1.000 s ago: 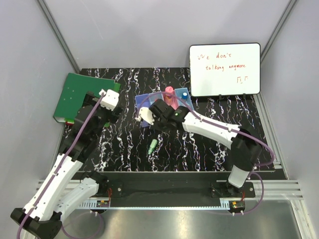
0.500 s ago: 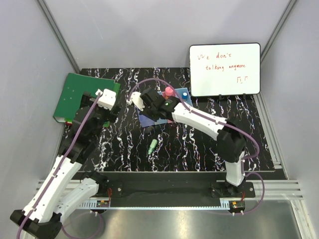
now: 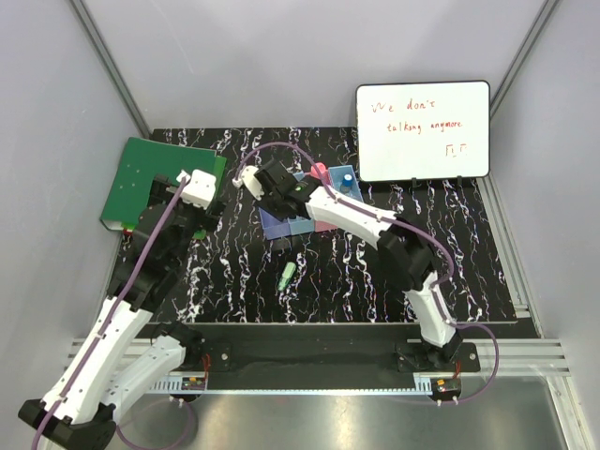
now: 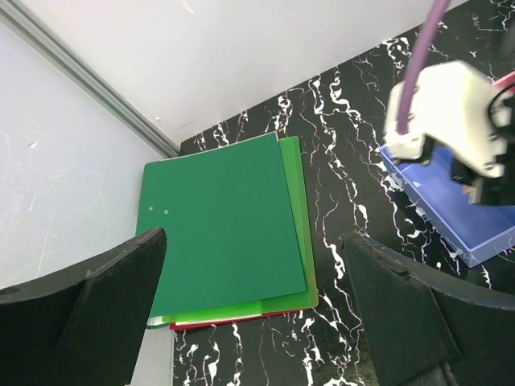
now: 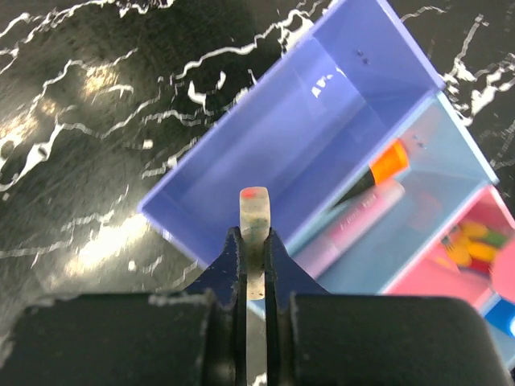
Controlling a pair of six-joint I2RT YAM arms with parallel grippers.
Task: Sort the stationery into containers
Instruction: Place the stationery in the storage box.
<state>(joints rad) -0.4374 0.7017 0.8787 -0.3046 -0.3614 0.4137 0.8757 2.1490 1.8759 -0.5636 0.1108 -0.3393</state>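
**Eraser held over the end blue bin**

The beige eraser [image 5: 254, 211], marked red at its tip, is pinched upright between the fingers of the right gripper [image 5: 253, 245], which is clamped tight on it. It hangs over the blue bin [image 5: 322, 137] at the left end of the row, close to that bin's outer wall. No other stationery shows in this bin.

The light blue bin [image 5: 430, 165] next to it holds an orange-capped marker [image 5: 376, 170] and a pink highlighter [image 5: 354, 223] lying side by side. Beyond that comes the pink bin [image 5: 483, 211], with small coloured items inside that are too blurred to name. A pink-capped tube [image 3: 319, 171] and a blue-capped bottle [image 3: 348, 176] stand up at the far end of the row.

A green highlighter [image 3: 287, 275] lies alone on the black marbled table [image 3: 469, 272], nearer the arms than the bins.

The left gripper [image 4: 257, 322] is spread wide with nothing in it, above the table beside the green binder [image 4: 225, 233]. A whiteboard [image 3: 422, 131] with orange writing stands at the back right.
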